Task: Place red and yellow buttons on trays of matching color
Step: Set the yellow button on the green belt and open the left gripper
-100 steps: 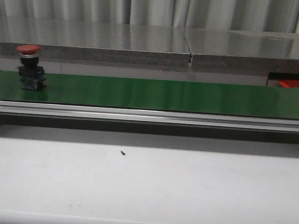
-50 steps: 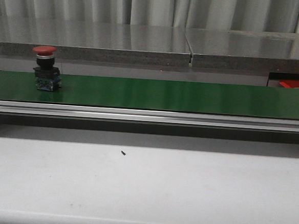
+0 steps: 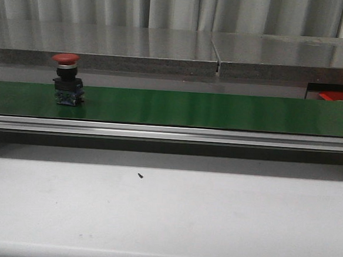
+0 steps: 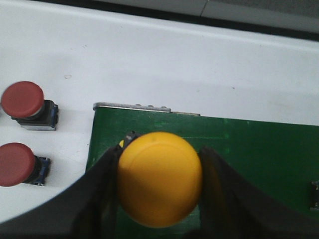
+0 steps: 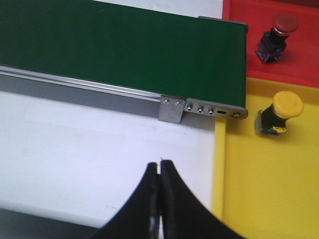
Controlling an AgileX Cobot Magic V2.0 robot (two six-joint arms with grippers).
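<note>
In the left wrist view my left gripper (image 4: 160, 154) is shut on a yellow button (image 4: 159, 181), held over the end of the green belt (image 4: 254, 154). Two red buttons (image 4: 22, 99) (image 4: 15, 163) stand on the white table beside that belt end. The front view has another red button (image 3: 67, 81) upright on the belt at the left. My right gripper (image 5: 160, 167) is shut and empty over the white table, next to the yellow tray (image 5: 269, 189). That tray holds a yellow button (image 5: 281, 112). The red tray (image 5: 299, 59) behind it holds a red button (image 5: 276, 31).
The green conveyor belt (image 3: 208, 110) runs across the whole front view, with a metal rail (image 3: 171, 133) along its near side. A strip of the red tray (image 3: 341, 95) shows at the far right. A small dark speck (image 3: 140, 176) lies on the white table.
The red button on the belt has travelled to the right along the conveyor. Nothing else in the front view has moved.
</note>
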